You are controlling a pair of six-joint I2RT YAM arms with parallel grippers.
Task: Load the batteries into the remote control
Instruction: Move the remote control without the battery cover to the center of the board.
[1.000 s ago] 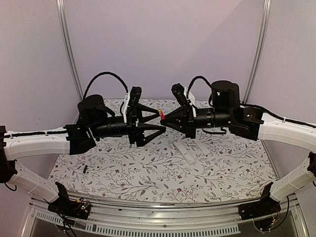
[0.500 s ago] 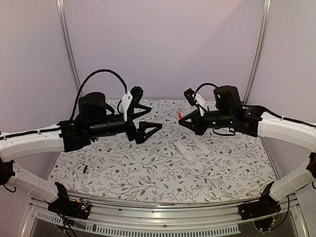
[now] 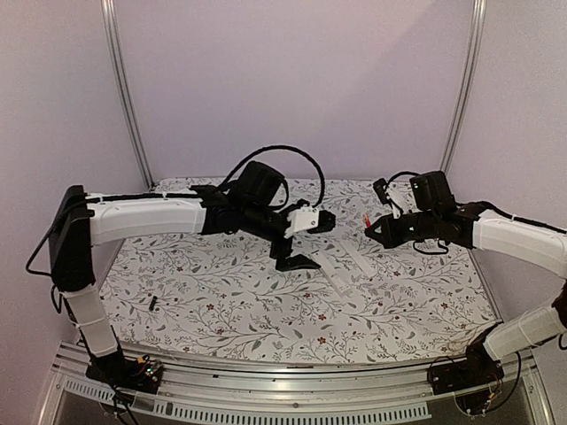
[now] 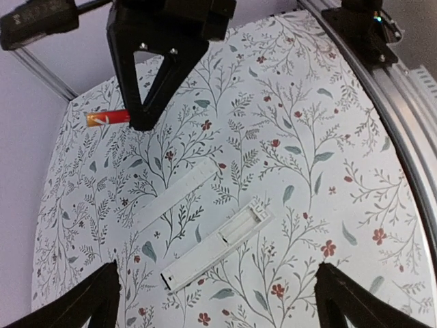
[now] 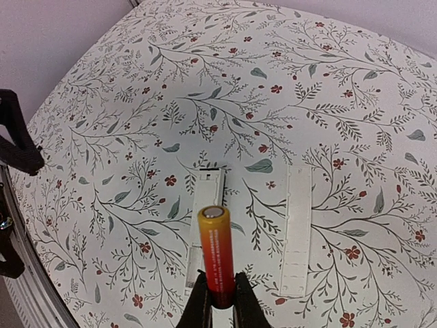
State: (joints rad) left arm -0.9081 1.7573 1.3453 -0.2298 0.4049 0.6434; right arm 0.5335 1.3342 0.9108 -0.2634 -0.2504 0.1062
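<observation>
Although pinched firmly at its rear end, not yet loaded: red-orange battery (image 5: 216, 256), in the narrow right gripper (image 5: 218, 301), free end pointing ahead. Lying flat below and just ahead of these fingers: remote (image 5: 207, 198), open slot at its near end; to its right, apart, cover (image 5: 298, 232). Hovering above the remote, spread wide and holding nothing: left gripper (image 4: 218, 304). Probably carrying the first battery to the slot. Next, by judgement: lower, lay the battery along the slot, press in, release. Far to the left of the left gripper, probably the black battery (image 3: 152, 303).
</observation>
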